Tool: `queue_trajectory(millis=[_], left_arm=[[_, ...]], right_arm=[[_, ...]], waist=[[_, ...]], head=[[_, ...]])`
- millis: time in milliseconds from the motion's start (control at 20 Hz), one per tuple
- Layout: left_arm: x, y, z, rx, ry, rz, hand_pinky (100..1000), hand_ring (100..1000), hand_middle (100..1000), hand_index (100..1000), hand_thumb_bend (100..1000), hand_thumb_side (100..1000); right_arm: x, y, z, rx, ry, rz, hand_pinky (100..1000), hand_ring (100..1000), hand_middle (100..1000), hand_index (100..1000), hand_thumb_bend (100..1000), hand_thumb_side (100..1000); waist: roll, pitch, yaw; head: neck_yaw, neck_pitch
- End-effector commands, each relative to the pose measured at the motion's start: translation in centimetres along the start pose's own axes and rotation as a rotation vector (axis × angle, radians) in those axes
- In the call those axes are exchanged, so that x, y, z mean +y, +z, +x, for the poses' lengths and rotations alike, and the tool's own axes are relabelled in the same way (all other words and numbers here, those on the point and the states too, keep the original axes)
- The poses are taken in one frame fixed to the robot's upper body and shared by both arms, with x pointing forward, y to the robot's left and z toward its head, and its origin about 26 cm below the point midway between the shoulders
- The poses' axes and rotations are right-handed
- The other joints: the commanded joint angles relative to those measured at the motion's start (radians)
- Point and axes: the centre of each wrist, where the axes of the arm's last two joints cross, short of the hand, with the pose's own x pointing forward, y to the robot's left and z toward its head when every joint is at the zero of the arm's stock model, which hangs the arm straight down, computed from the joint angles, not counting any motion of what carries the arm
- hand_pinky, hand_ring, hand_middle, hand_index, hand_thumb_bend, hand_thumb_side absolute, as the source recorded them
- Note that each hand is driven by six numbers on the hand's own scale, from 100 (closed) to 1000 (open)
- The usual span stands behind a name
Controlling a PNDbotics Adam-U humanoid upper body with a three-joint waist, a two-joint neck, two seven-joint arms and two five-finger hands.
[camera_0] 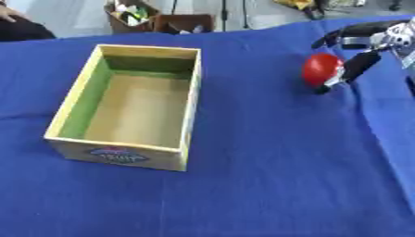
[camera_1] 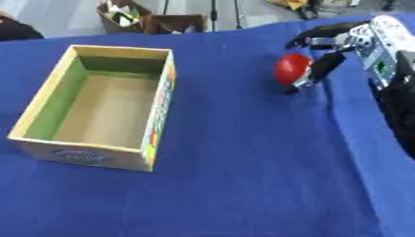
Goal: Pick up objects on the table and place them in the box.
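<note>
A red round object (camera_0: 322, 69) lies on the blue tablecloth at the right, well to the right of the box. My right hand (camera_1: 356, 39) comes in from the upper right. Its fingers (camera_1: 320, 30) arch over the far side of the red object with a gap between, and its thumb (camera_1: 322, 65) lies against the object's right side. The hand is spread, not closed. The open-topped box (camera_0: 191, 99) stands left of centre; it has pale walls, a green inner left side and a printed label on the front, and nothing lies inside. My left hand shows in no view.
The blue cloth (camera_0: 267, 176) covers the whole table, with a fold running down near the right edge. Beyond the far edge stand brown cartons (camera_0: 131, 16) of clutter on the floor. A person's dark sleeve (camera_0: 20, 28) shows at the upper left corner.
</note>
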Motion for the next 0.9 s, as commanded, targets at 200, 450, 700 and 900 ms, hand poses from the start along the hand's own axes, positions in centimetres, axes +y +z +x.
queue_trajectory(millis=[200,450,700,900], left_arm=[[0.2,-0.3,0.5,-0.013,-0.016,-0.018,169,316,365,700,100,765],[0.2,-0.3,0.5,-0.013,-0.015,-0.019,170,316,365,700,100,764],[0.2,-0.3,0.5,-0.012,-0.014,-0.018,170,317,365,700,100,761],[0.1,-0.3,0.6,-0.014,-0.011,-0.019,171,317,365,700,100,758]], right_arm=[[-1.3,1.5,-1.0,0.087,0.023,-0.070,814,917,901,1000,663,767],[-1.1,1.3,-0.6,0.092,0.018,-0.069,771,867,850,1000,634,792],[-0.7,0.8,-0.2,0.115,0.011,-0.043,745,801,821,1000,605,825],[-0.4,0.5,0.1,0.120,0.011,-0.034,733,758,807,1000,576,840]], waist=[[-0.003,-0.034,-0.006],[-0.005,-0.036,-0.008],[-0.008,-0.036,-0.006],[-0.010,-0.035,-0.006]], head=[[0.003,0.014],[0.002,0.016],[-0.002,0.013],[-0.004,0.013]])
